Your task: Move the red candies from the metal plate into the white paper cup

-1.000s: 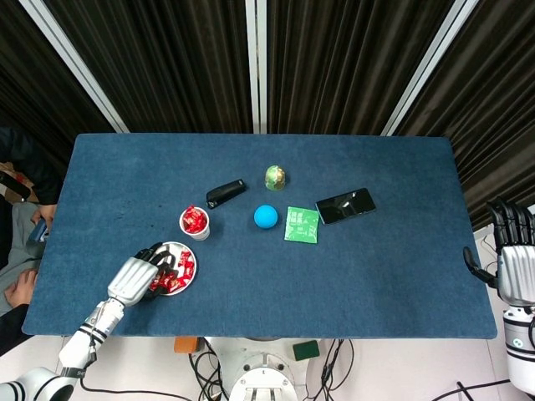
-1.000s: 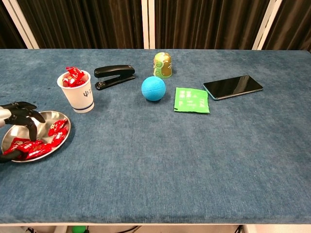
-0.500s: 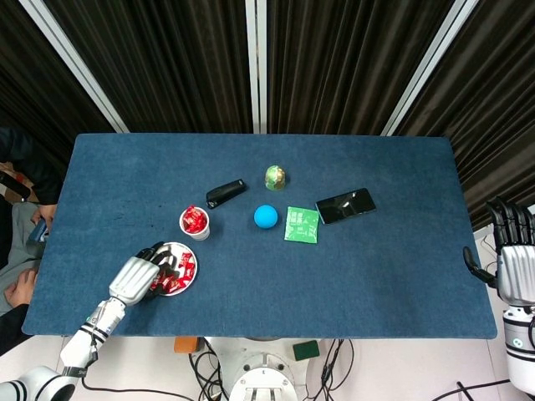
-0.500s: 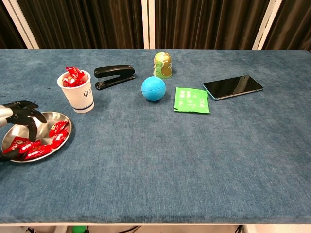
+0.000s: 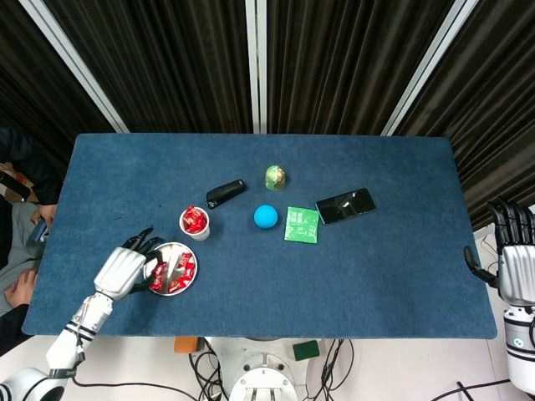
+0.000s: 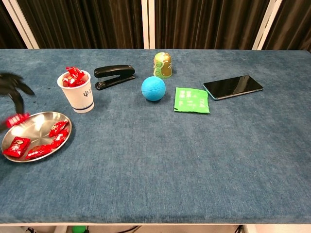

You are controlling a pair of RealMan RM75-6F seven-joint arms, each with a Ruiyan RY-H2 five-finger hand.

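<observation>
My left hand (image 5: 124, 270) sits at the lower left of the head view, beside the plate (image 6: 34, 122). Blurred at the chest view's left edge, it seems to pinch one red candy (image 6: 17, 119), lifted clear so I can carry it to the cup (image 6: 77, 92) just above. More candies (image 6: 41, 141) wait on the plate. My right hand (image 5: 512, 263) idles spread at the right edge.

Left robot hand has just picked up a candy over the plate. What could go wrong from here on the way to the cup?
The left robot hand holds a red candy only at its fingertips, blurred in the chest view; it could slip and land on the table. The white paper cup is already heaped above its rim, so another candy may roll off. The cup stands right beside the metal plate; a wide swing might knock it over.
</observation>
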